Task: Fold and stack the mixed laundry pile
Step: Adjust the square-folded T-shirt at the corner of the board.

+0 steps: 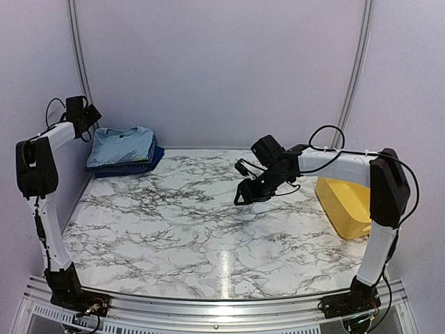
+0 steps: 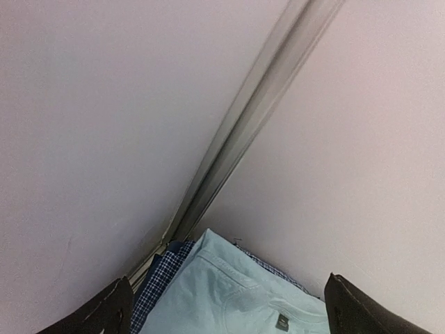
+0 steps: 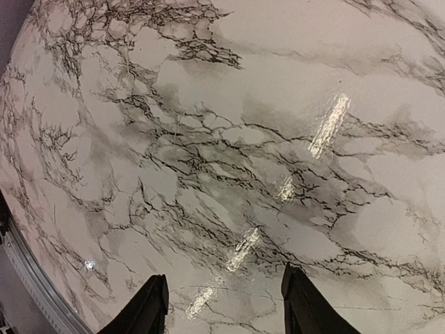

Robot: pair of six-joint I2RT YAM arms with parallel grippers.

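The laundry is a folded stack in the table's far left corner. A light-blue T-shirt lies on top, darker blue pieces under it. In the left wrist view the T-shirt lies collar up over a navy checked shirt. My left gripper hangs above the stack's left back edge, close to the wall. Its jaws are wide open and hold nothing. My right gripper hovers over the bare marble near the table's middle. Nothing sits between its open jaws.
A yellow plastic tub stands at the right edge of the marble table, beside the right arm. Walls close in at the back and left, with a metal corner rail right behind the stack.
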